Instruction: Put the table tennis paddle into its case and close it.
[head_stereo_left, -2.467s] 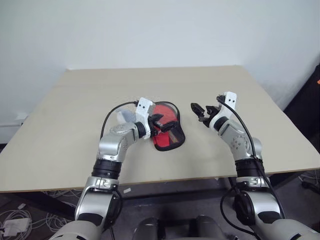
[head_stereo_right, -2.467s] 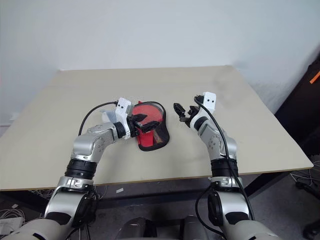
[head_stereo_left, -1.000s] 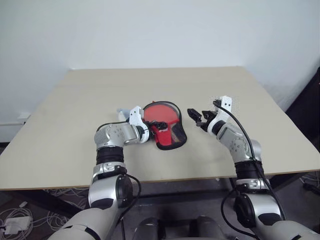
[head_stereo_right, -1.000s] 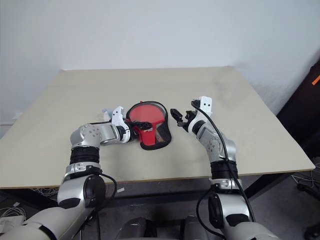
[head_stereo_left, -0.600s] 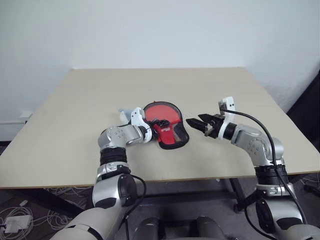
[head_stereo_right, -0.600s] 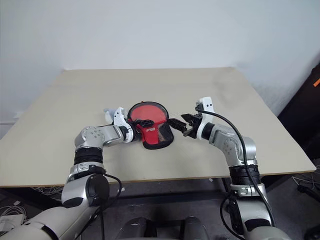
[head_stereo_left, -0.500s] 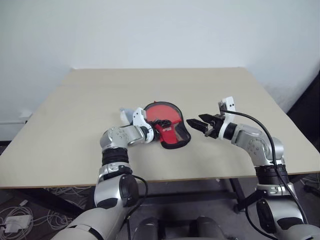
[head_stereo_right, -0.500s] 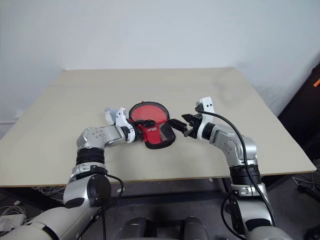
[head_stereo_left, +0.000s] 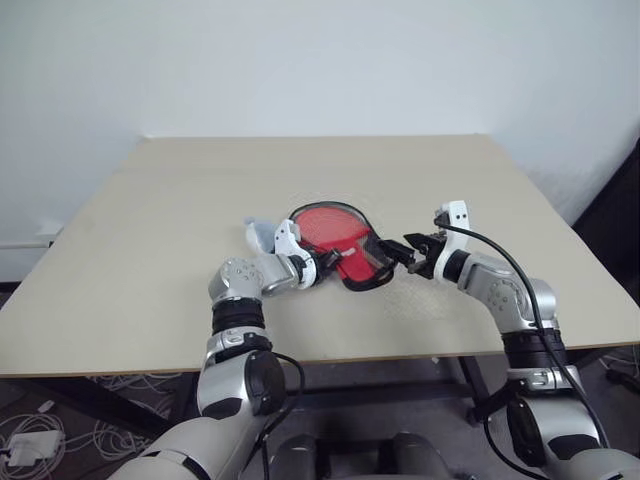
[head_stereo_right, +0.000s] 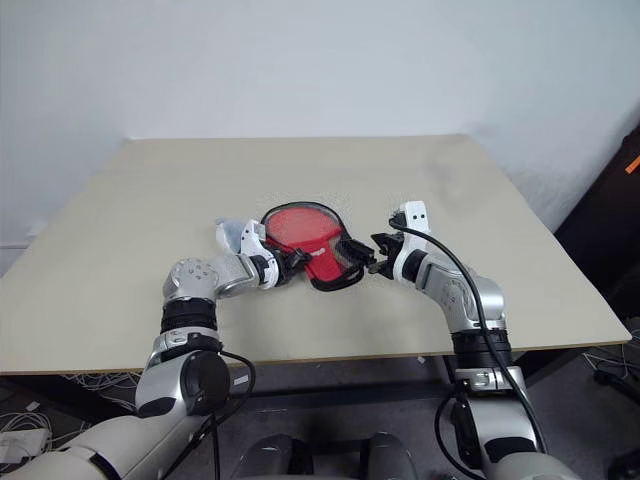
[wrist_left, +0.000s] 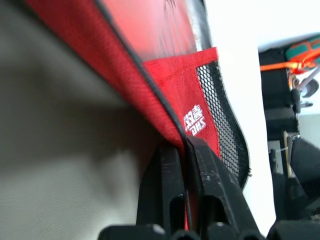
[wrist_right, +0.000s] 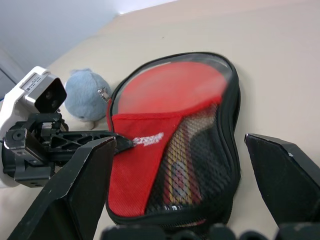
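Observation:
The case (head_stereo_left: 352, 262) lies at the middle of the table, red flap and black mesh upward. Inside it lies the table tennis paddle (wrist_right: 172, 87), its red face showing through clear plastic. Its wooden handle (wrist_right: 178, 176) shows through the mesh. My left gripper (head_stereo_left: 326, 261) is shut on the edge of the red flap (wrist_left: 172, 82) from the left side. In the left wrist view its fingers (wrist_left: 171, 172) pinch the fabric beside the white logo. My right gripper (head_stereo_right: 373, 250) is open at the case's right side, by its narrow end, jaws wide apart with nothing between them.
A pale bluish rounded lump (head_stereo_left: 259, 233) sits on the table (head_stereo_left: 140, 230) just left of the case, behind my left wrist. Bare tabletop lies all around. The table's front edge is near the arms.
My left gripper has shut on the case's red flap. The right gripper has swung in towards the case's right side. The case has shifted a little to the right.

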